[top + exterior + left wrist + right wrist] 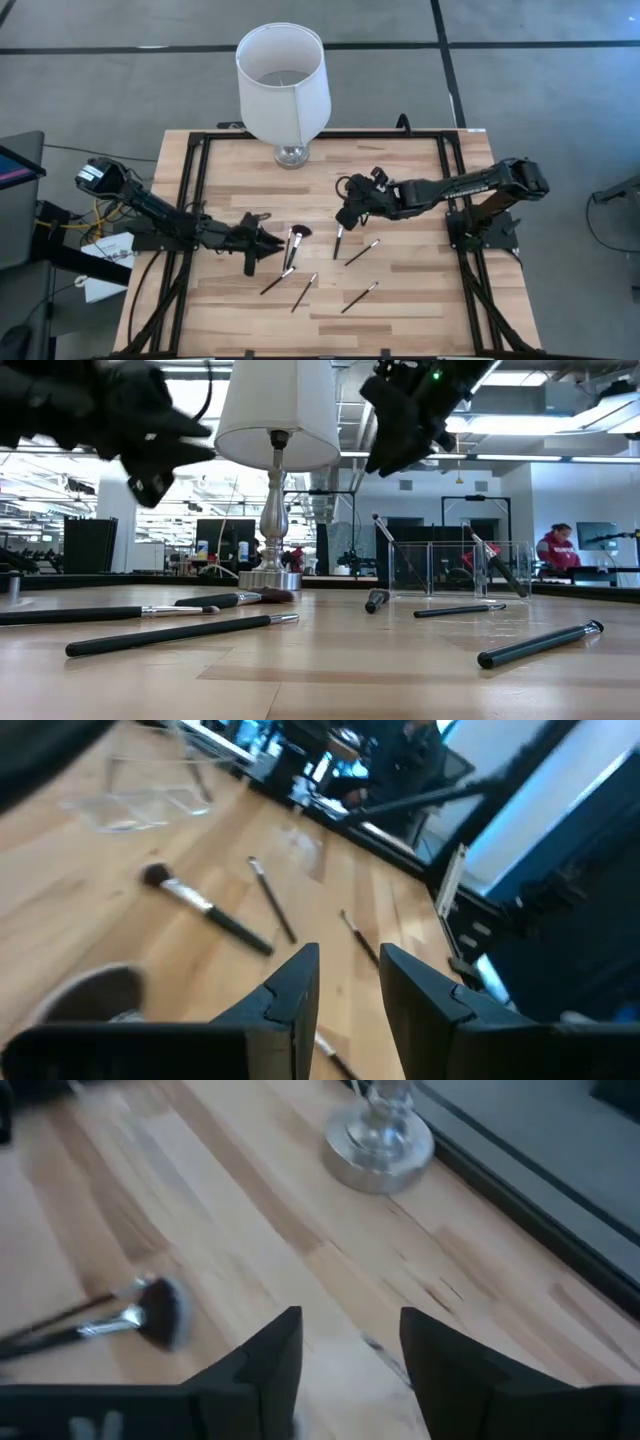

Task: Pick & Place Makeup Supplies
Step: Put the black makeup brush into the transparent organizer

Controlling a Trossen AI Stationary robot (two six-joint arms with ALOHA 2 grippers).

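Several thin makeup brushes lie flat on the wooden table. A fluffy-headed brush lies between the two grippers. Slim dark brushes lie toward the near edge. In the low view, two brushes lean inside the clear holder. My left gripper is open and hovers left of the fluffy brush. My right gripper is open and hovers over bare wood above a dark brush. Both are raised off the table.
A white-shaded lamp stands on its metal base at the table's far middle. Black rails run along the table's left and right sides. A person in red is in the room beyond the table.
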